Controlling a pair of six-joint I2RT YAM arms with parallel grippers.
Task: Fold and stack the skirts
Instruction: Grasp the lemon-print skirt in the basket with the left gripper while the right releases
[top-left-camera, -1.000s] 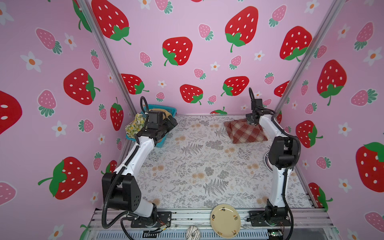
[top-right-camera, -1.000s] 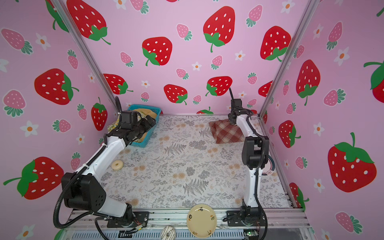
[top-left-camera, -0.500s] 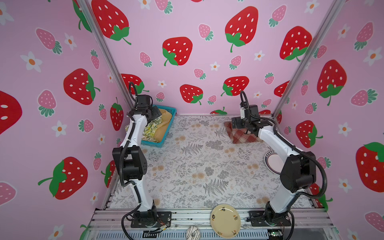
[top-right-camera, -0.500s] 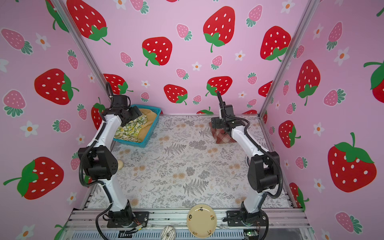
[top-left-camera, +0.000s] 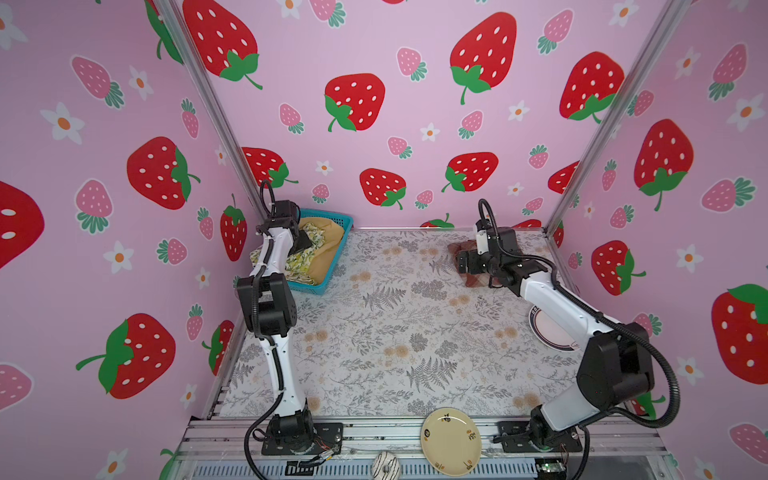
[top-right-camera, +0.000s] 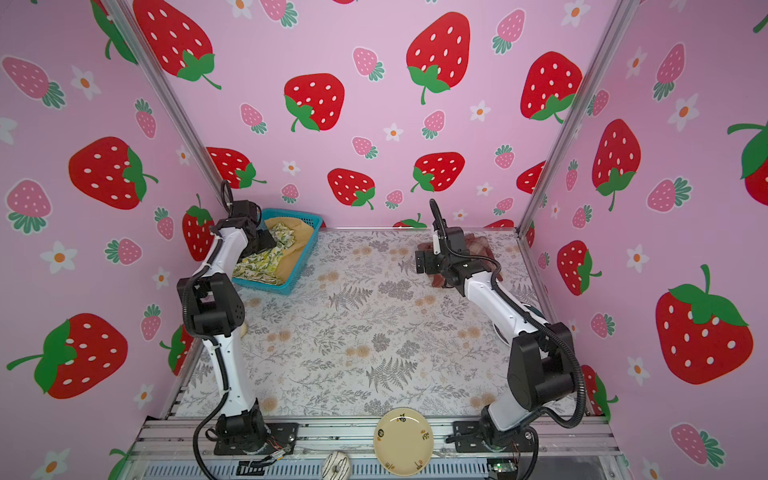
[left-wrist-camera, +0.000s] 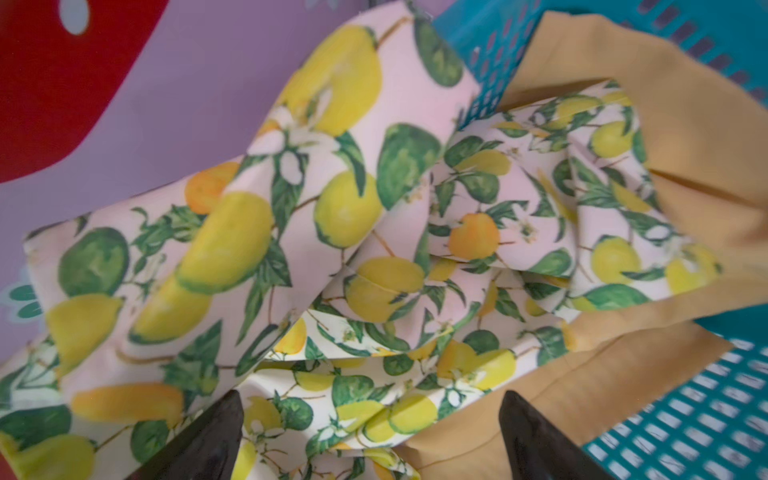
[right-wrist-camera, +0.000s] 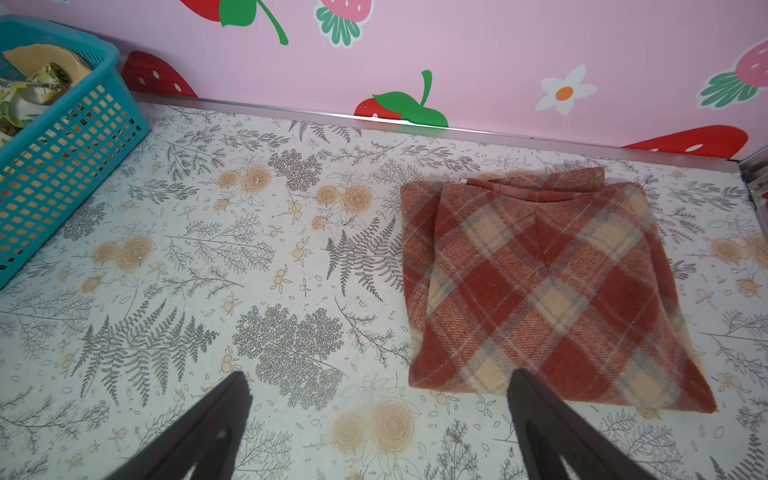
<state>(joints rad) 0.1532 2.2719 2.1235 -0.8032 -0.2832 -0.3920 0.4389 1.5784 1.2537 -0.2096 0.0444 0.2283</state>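
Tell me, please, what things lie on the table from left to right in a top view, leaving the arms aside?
Blue basket, plaid skirt, white plate.

Pink walls (top-left-camera: 353, 33) printed with strawberries and white flowers enclose a desk (top-left-camera: 374, 332) covered in a grey fern-and-rose pattern; aluminium posts (top-left-camera: 216, 108) mark the corners.

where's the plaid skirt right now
The plaid skirt lies folded on the table at the far right, close to the back wall; the open right end effector partly hides it in both top views.
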